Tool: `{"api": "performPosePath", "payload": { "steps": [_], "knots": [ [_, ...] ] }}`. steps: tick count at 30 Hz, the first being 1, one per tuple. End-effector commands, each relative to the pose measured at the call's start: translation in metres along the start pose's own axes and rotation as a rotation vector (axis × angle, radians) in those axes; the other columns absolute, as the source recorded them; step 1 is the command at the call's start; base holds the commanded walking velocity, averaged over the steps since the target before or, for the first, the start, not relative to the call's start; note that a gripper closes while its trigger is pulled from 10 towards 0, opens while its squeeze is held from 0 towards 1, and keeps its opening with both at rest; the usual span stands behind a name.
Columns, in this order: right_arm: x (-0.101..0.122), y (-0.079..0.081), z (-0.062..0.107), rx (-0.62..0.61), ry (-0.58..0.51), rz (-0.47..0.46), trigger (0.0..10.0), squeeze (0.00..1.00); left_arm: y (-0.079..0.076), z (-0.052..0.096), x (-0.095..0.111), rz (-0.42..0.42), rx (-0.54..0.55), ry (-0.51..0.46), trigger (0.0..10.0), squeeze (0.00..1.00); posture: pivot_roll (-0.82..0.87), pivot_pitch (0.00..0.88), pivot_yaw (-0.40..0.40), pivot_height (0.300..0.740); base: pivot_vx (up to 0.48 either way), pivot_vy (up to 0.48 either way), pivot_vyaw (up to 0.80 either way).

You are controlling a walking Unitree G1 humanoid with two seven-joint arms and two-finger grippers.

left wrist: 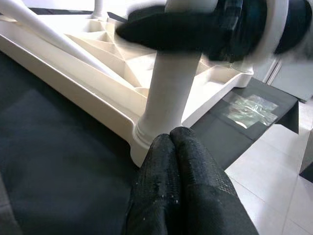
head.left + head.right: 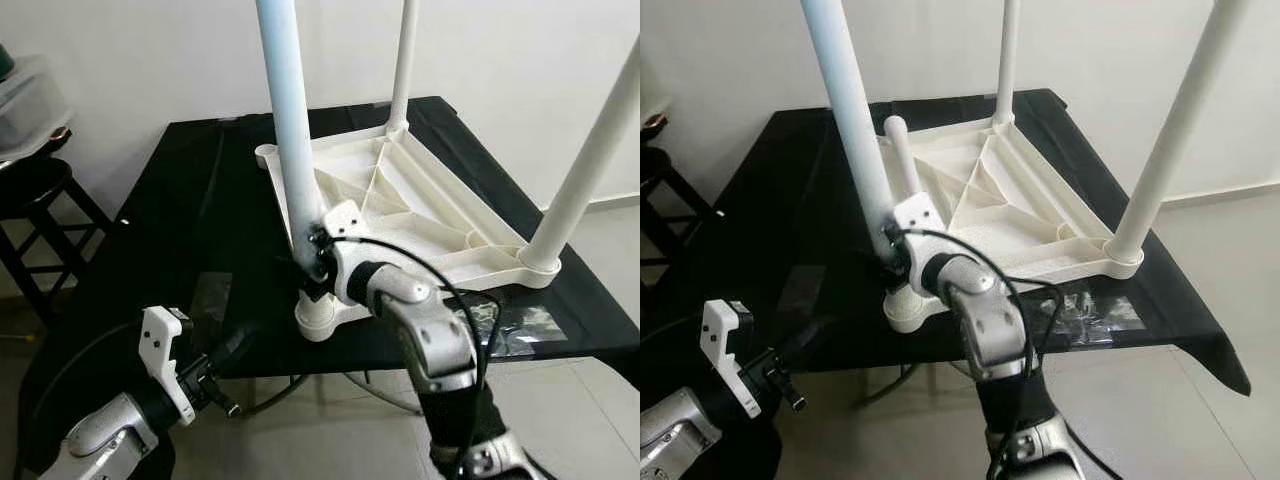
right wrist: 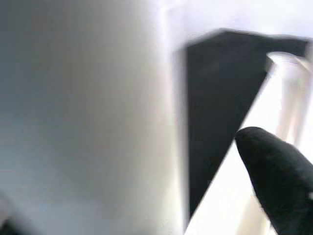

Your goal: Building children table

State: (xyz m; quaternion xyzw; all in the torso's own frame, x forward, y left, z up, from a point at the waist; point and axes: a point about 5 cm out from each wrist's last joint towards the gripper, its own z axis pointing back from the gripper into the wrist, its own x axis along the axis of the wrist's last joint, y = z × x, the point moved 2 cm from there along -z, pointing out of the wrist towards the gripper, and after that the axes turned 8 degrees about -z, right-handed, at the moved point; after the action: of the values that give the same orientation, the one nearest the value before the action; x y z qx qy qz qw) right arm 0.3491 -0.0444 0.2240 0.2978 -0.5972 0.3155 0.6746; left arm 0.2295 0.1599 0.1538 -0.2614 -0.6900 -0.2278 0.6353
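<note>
Open around the near leg (image 2: pixel 292 140), right gripper (image 2: pixel 312 268) is above its socket.

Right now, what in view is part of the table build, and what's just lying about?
Part of the job:
- upturned white tabletop
- near leg, between the right pincer's open fingers
- right leg and far leg
- left pincer, shut, beside the near leg's socket

Lying about:
- clear plastic wrapper on the black table
- dark stool

Head stereo pair high, angled down over the black cloth-covered bench (image 2: pixel 180 200); both wrist cameras close against one shared white plastic table leg (image 1: pixel 171 93).
</note>
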Motion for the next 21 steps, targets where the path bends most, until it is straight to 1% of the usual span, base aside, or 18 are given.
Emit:
{"api": "performPosePath", "payload": {
  "steps": [1, 2, 3, 4, 5, 6, 7, 8, 9, 10, 11, 13, 14, 16, 17, 18, 19, 21],
  "knots": [
    [0.01, 0.006, -0.001, 0.145, -0.041, 0.04, 10.0, 0.8, 0.0, 0.002, -0.002, 0.007, 0.007, 0.008, 10.0, 0.0, 0.03, 0.107, 0.036, 0.74, 0.0, 0.0, 0.0],
    [0.014, 0.006, 0.002, 0.215, -0.04, 0.082, 10.0, 0.8, -0.001, 0.002, -0.001, 0.008, 0.006, 0.007, 10.0, 0.0, 0.03, 0.108, 0.036, 0.74, 0.0, 0.0, 0.0],
    [0.014, 0.006, 0.002, 0.215, -0.04, 0.082, 10.0, 0.8, -0.001, 0.002, -0.001, 0.008, 0.006, 0.007, 10.0, 0.0, 0.03, 0.108, 0.036, 0.74, 0.0, 0.0, 0.0],
    [0.015, 0.005, 0.005, 0.293, -0.015, 0.135, 10.0, 0.0, -0.002, 0.002, -0.001, 0.008, 0.006, 0.007, 10.0, 0.0, 0.04, 0.115, 0.035, 0.74, 0.0, 0.0, 0.0],
    [0.015, 0.005, 0.005, 0.293, -0.015, 0.135, 10.0, 0.0, -0.002, 0.002, -0.001, 0.008, 0.006, 0.007, 10.0, 0.0, 0.04, 0.115, 0.035, 0.74, 0.0, 0.0, 0.0],
    [0.015, 0.001, 0.007, 0.342, 0.034, 0.188, 10.0, 0.0, -0.002, 0.003, 0.0, 0.007, 0.007, 0.007, 10.0, 0.0, 0.04, 0.123, 0.038, 0.74, 0.0, 0.0, 0.0],
    [0.015, 0.001, 0.007, 0.342, 0.034, 0.188, 10.0, 0.0, -0.002, 0.003, 0.0, 0.007, 0.007, 0.007, 10.0, 0.0, 0.04, 0.123, 0.038, 0.74, 0.0, 0.0, 0.0],
    [0.015, -0.003, 0.008, 0.388, 0.072, 0.242, 10.0, 0.0, -0.003, 0.004, 0.0, 0.008, 0.007, 0.008, 10.0, 0.0, 0.05, 0.131, 0.04, 0.74, 0.0, 0.0, 0.0],
    [0.016, -0.004, 0.01, 0.44, 0.104, 0.273, 10.0, 0.0, -0.004, 0.005, 0.001, 0.008, 0.007, 0.01, 10.0, 0.0, 0.05, 0.14, 0.043, 0.74, 0.0, 0.0, 0.0],
    [0.02, -0.004, 0.011, 0.485, 0.113, 0.288, 10.0, 0.0, -0.004, 0.006, 0.001, 0.009, 0.006, 0.013, 10.0, 0.0, 0.06, 0.144, 0.045, 0.74, 0.0, 0.0, 0.0],
    [0.022, -0.004, 0.012, 0.517, 0.112, 0.291, 10.0, 0.0, -0.005, 0.007, 0.001, 0.009, 0.006, 0.014, 10.0, 0.0, 0.06, 0.145, 0.046, 0.74, 0.0, 0.0, 0.0],
    [0.022, -0.004, 0.012, 0.517, 0.112, 0.291, 10.0, 0.0, -0.005, 0.007, 0.001, 0.009, 0.006, 0.014, 10.0, 0.0, 0.06, 0.145, 0.046, 0.74, 0.0, 0.0, 0.0],
    [0.026, -0.007, 0.013, 0.563, 0.101, 0.263, 10.0, 0.0, -0.005, 0.008, 0.002, 0.01, 0.003, 0.019, 10.0, 0.0, 0.06, 0.157, 0.051, 0.74, 0.0, 0.0, 0.0],
    [0.026, -0.007, 0.013, 0.563, 0.101, 0.263, 10.0, 0.0, -0.005, 0.008, 0.002, 0.01, 0.003, 0.019, 10.0, 0.0, 0.06, 0.157, 0.051, 0.74, 0.0, 0.0, 0.0],
    [0.026, -0.009, 0.013, 0.582, 0.105, 0.252, 10.0, 0.0, -0.006, 0.008, 0.002, 0.011, 0.002, 0.021, 10.0, 0.0, 0.07, 0.158, 0.053, 0.74, 0.0, 0.0, 0.0],
    [0.025, -0.011, 0.014, 0.604, 0.108, 0.251, 6.8, 0.0, -0.006, 0.008, 0.002, 0.011, 0.001, 0.023, 10.0, 0.0, 0.07, 0.158, 0.054, 0.74, 0.0, 0.0, 0.0],
    [0.023, -0.012, 0.016, 0.63, 0.111, 0.238, 0.0, 0.0, -0.006, 0.009, 0.002, 0.012, 0.0, 0.025, 10.0, 0.0, 0.07, 0.16, 0.055, 0.74, 0.0, 0.0, 0.0],
    [0.023, -0.012, 0.016, 0.63, 0.111, 0.238, 0.0, 0.0, -0.006, 0.009, 0.002, 0.012, 0.0, 0.025, 10.0, 0.0, 0.07, 0.16, 0.055, 0.74, 0.0, 0.0, 0.0]
  ]
}}
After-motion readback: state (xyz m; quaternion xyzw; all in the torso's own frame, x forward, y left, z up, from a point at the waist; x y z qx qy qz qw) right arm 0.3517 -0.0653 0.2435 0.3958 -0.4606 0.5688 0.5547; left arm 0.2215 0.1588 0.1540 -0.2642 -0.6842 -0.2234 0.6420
